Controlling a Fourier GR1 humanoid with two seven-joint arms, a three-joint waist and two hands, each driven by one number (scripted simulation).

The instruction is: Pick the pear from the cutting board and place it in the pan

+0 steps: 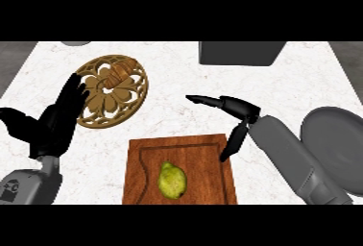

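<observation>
Hand, right (pixel 230 108): I see it above the board's far right corner, fingers relaxed and parted, one pointing left, another hanging down over the board's right edge. It holds nothing.
Pear (pixel 172 180): it lies on the cutting board (pixel 145 163), toward the near middle, long axis roughly away from me, well short of my right hand and untouched.
Pan (pixel 337 144): grey, round, at the counter's right edge; my own right forearm crosses in front of its near side, so I cannot see that part of the rim.
Risk, approach: I judge the hand has to come back toward me and down; the dangling finger could catch the board's raised edge and shove the board, pear and all.
Risk, grasp: the pear is rounded and lying on its side, so a touch off centre would probably roll it across the board.
Risk, carry: the swing to the pan passes over my forearm's side, where my view is poorest.
Hand, left (pixel 56 122): resting open at the left, fingers up, overlapping the carved wooden trivet (pixel 117 91).
Box (pixel 241 52): grey, at the far edge, clear of the path.
</observation>
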